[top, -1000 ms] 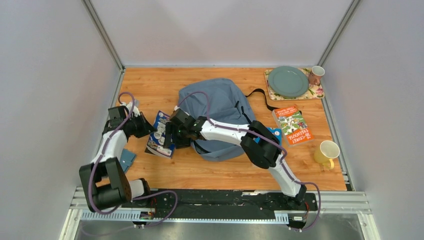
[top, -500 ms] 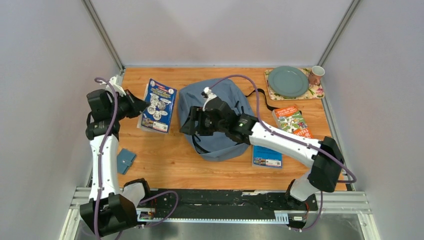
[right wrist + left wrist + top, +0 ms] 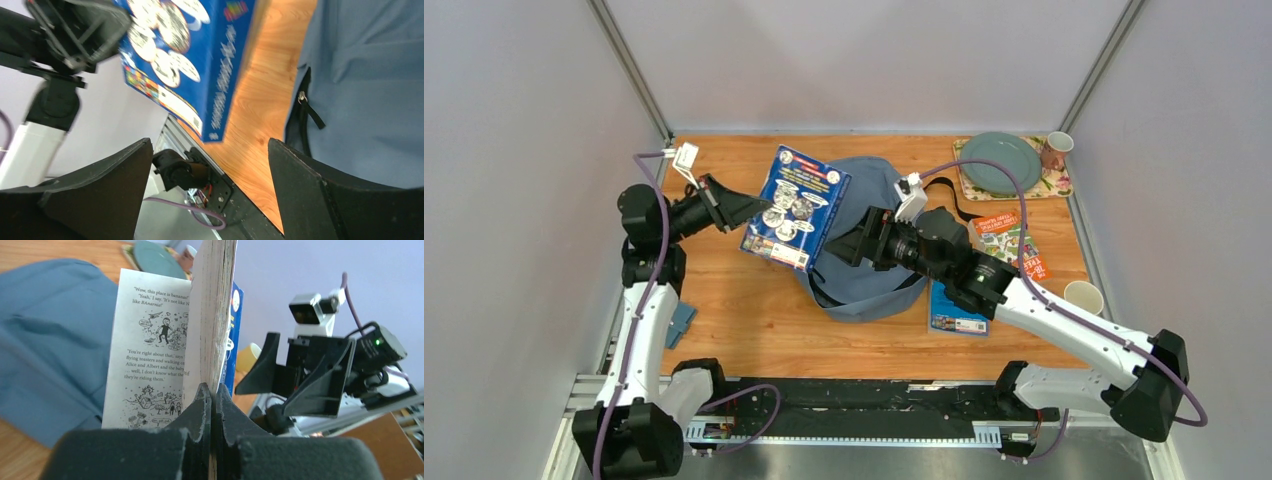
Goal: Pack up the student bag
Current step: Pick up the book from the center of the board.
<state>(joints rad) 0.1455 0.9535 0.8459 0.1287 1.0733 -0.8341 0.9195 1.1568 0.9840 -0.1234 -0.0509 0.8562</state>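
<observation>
While the left claw (image 3: 211, 390) was pressed together on the edge of a blue book (image 3: 796, 207), pinching its cover and pages between both fingers, we saw the book held clear of the counter (image 3: 754, 320). It was tilted, and in the top view its far corner overlapped the left side of the student bag (image 3: 869, 290). The bag lay slumped in the middle of the counter, grey-blue, with a dark zip (image 3: 302, 97) along the edge nearest the right claw (image 3: 210, 142). That claw was spread wide with nothing between its fingers. It hung over the bag's left edge, just beside the lifted book, well clear of the fabric. A second blue book (image 3: 957, 312) lay flat on the counter just beside the bag's right side. An orange book (image 3: 1007, 238) lay a little farther back, partly hidden by the right arm.
</observation>
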